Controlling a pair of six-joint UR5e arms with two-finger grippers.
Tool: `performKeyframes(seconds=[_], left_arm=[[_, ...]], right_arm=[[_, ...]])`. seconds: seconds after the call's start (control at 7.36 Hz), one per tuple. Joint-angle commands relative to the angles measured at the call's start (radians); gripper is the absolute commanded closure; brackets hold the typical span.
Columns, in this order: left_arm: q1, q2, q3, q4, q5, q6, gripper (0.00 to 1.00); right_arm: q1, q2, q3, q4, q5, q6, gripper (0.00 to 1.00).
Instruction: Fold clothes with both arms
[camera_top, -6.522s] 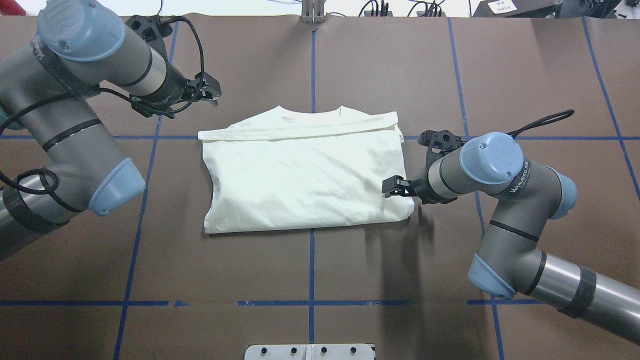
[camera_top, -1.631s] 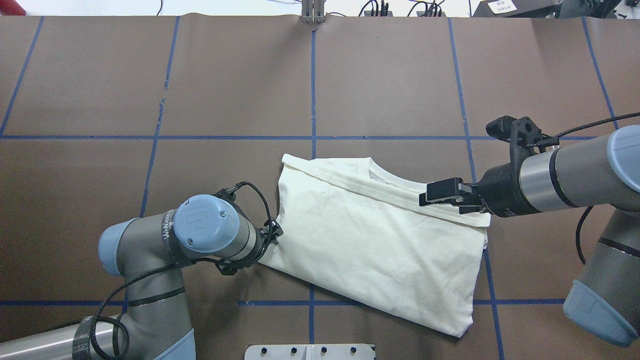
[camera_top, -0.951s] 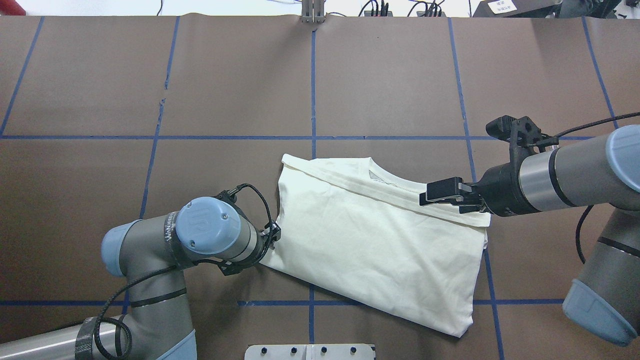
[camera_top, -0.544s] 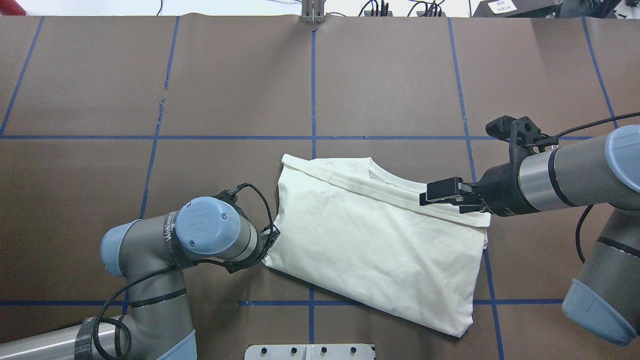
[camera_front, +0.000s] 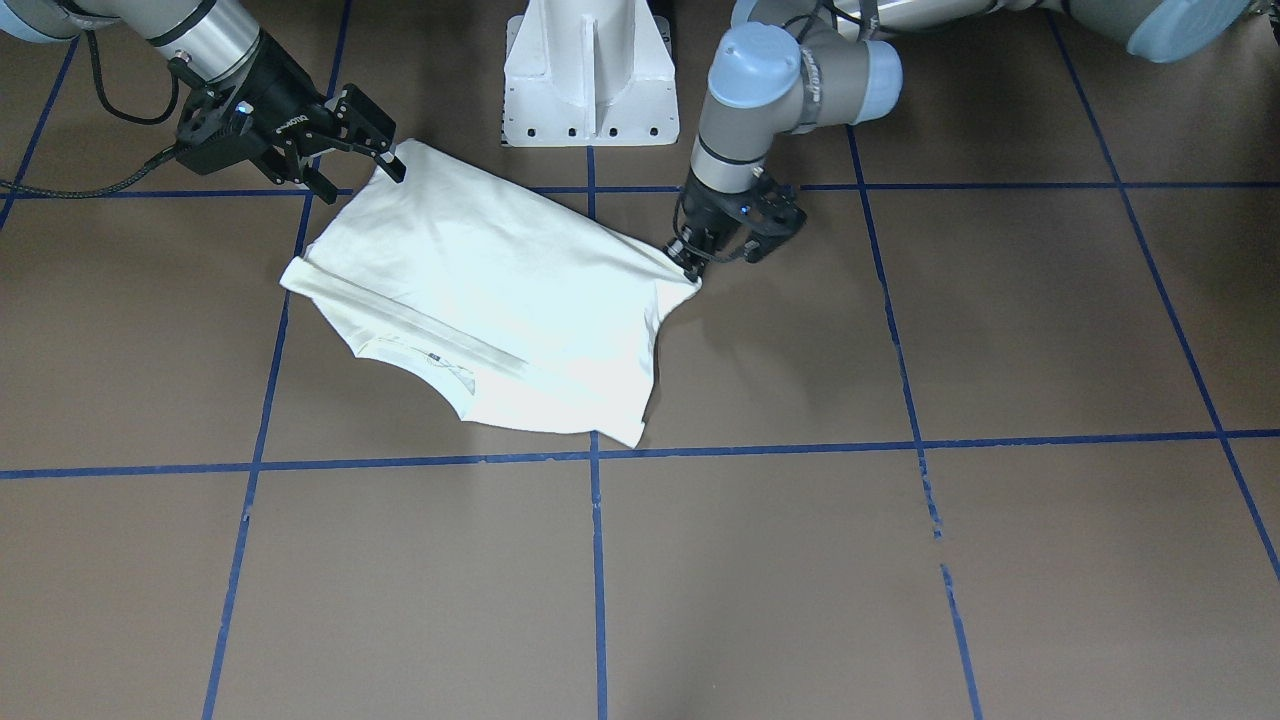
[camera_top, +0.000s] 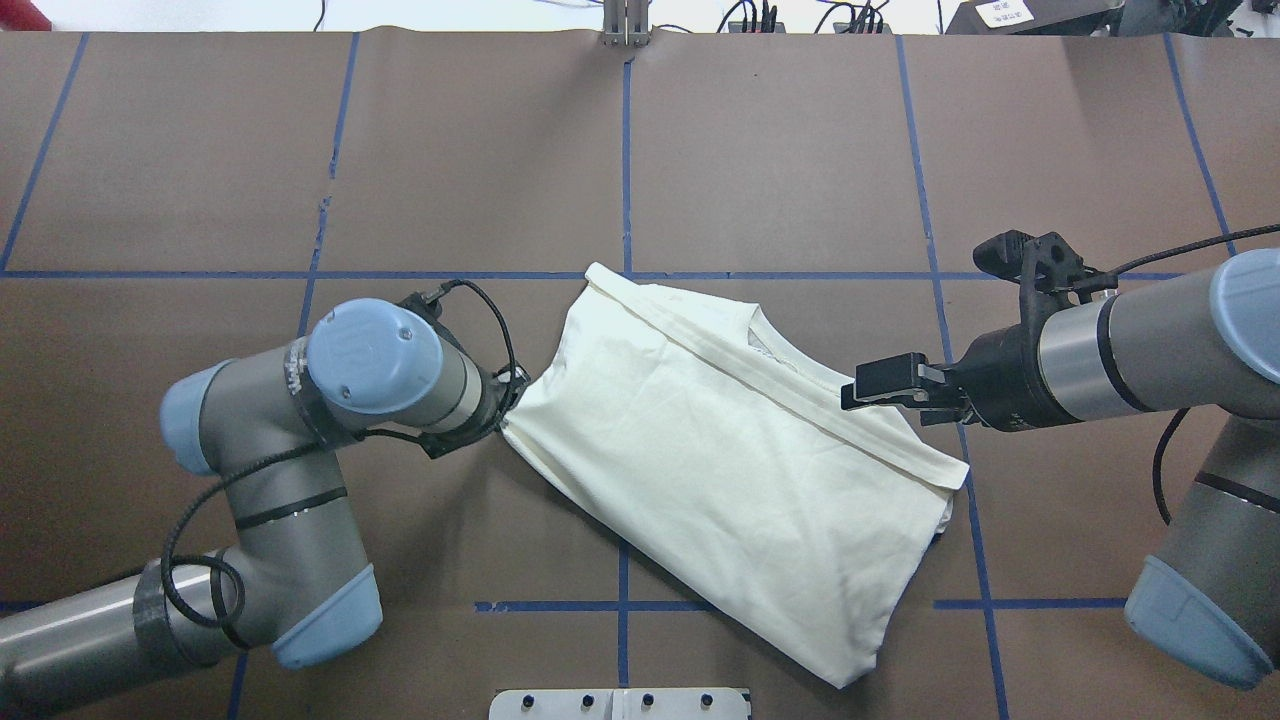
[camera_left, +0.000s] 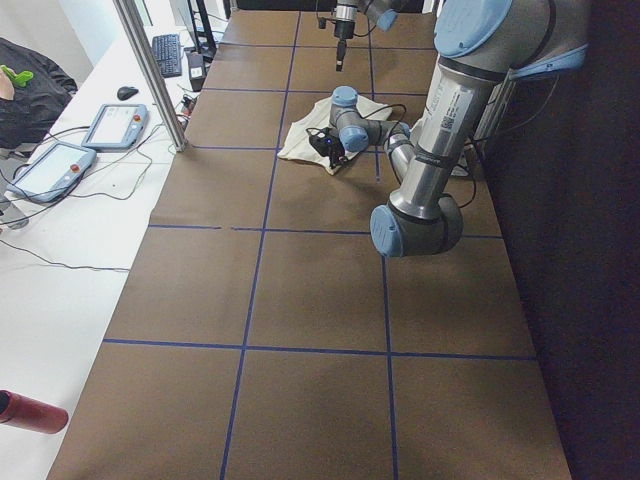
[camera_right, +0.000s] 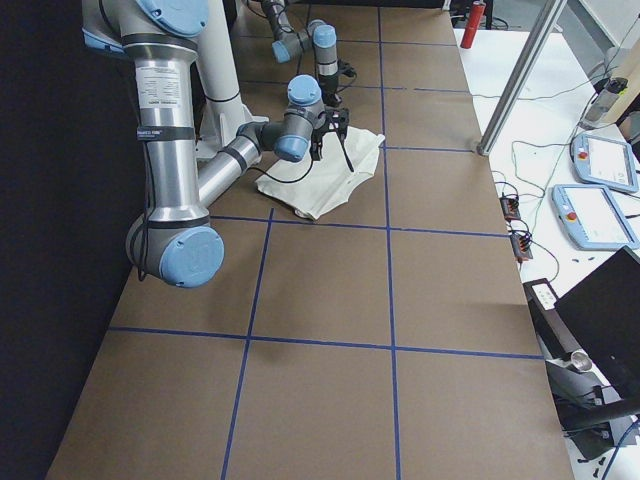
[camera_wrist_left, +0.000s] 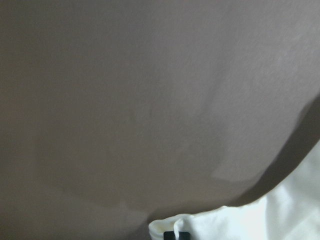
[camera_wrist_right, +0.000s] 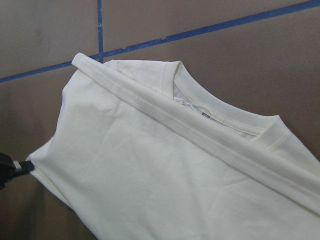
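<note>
Shirt (camera_top: 740, 470), partly folded, lies askew on the worktop (camera_top: 780, 150), being squared, I think. Left fingers (camera_front: 686, 258) pinch its left corner; right fingers (camera_top: 888, 374) hang open over its right edge.

Open brown worktop (camera_top: 780, 150) lies past the shirt (camera_top: 740, 470). Near the robot, the white base (camera_front: 588, 70), left arm (camera_top: 290, 520) and right arm (camera_top: 1150, 345) block the way.
</note>
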Motion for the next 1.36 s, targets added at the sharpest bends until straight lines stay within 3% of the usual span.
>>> performKeyframes(seconds=[0.0, 0.54, 1.09, 1.22], left_arm=[[-0.103, -0.057, 0.131, -0.015, 0.044, 0.125, 1.00], [-0.254, -0.359, 0.601, -0.243, 0.098, 0.301, 1.00], [-0.262, -0.384, 0.696, -0.392, 0.152, 0.328, 0.99], [-0.264, -0.380, 0.696, -0.423, 0.158, 0.332, 0.01]], right_arm=[[0.000, 0.000, -0.010, 0.000, 0.000, 0.000, 0.00], [0.015, 0.000, -0.042, 0.000, 0.000, -0.002, 0.00], [0.015, 0.003, -0.051, 0.002, -0.008, -0.002, 0.00], [0.014, 0.005, -0.053, 0.000, -0.009, -0.002, 0.00]])
